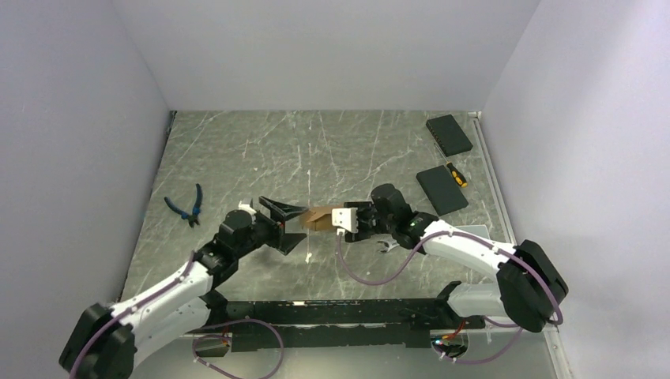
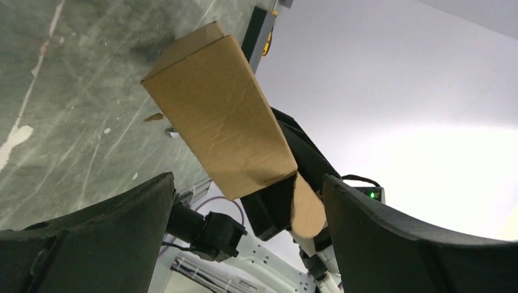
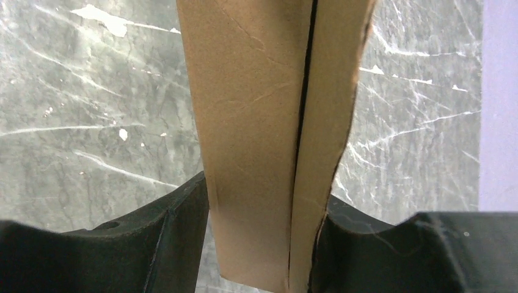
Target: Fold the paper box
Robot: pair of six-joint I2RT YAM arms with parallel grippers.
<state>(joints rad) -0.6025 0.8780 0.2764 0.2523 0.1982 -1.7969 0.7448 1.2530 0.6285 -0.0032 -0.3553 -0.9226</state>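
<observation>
1. Two black right fingers (image 3: 177, 238) sit closest in the right wrist view. They squeeze the paper box (image 3: 256, 140) from both sides.
2. The paper box is held up off the desk (image 1: 316, 150), by one end.
3. The left fingers (image 2: 104, 238) are spread wide. One end of the box points at the gap between them, but neither finger touches it.
4. What could go wrong: only one pair of fingers holds the box, and only at one end. It could tip or slip out and drop onto the desk.
5. A dark slit (image 3: 303, 122) runs along the box where two edges meet. If the squeeze is too soft, that side may pop open. If it is too hard, the thin cardboard may get squashed.
6. If the left fingers close a bit off to one side, they could bump the box and twist it out of the right fingers.
7. Hard to see: the end of the box inside the right fingers is hidden. A rounded flap (image 2: 307, 210) sticks out there, and it is not clear if it is tucked in.
8. From above, the box looks tiny and is half covered. The right wrist view cuts off its far end, so nobody can tell if the ends are shut.
</observation>
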